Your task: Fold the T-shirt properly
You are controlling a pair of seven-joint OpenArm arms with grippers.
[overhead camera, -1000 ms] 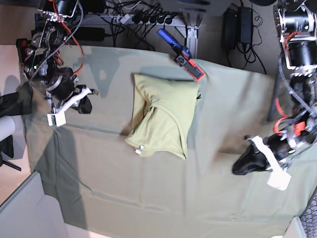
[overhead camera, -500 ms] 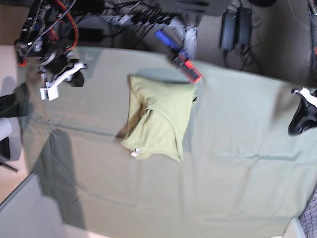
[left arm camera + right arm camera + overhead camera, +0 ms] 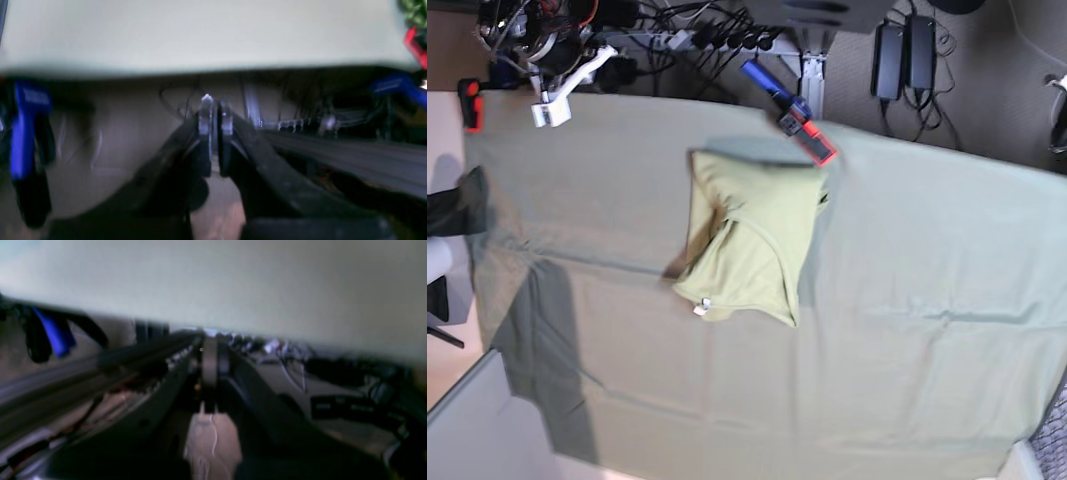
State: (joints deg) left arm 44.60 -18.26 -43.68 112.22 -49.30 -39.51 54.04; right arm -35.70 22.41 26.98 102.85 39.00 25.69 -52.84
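Note:
The pale yellow-green T-shirt (image 3: pixel 749 243) lies folded into a compact bundle on the table cloth, a little left of the middle, with its small white tag (image 3: pixel 698 307) at the near corner. My right gripper (image 3: pixel 549 106) hangs over the far left corner of the table, well away from the T-shirt. In the right wrist view its fingers (image 3: pixel 210 356) are pressed together with nothing between them. My left gripper (image 3: pixel 1059 112) barely shows at the right edge of the base view. Its fingertips (image 3: pixel 206 111) sit shut and empty beyond the table's edge.
A grey-green table cloth (image 3: pixel 907 330) covers the whole table. A blue and red clamp (image 3: pixel 793 118) grips the far edge just behind the T-shirt, and a red clamp (image 3: pixel 469 102) sits at the far left. Power bricks (image 3: pixel 902 55) and cables lie on the floor behind.
Both arms have drawn back from the table: the right one up to the far left corner, the left one out past the right edge. The T-shirt has stayed put.

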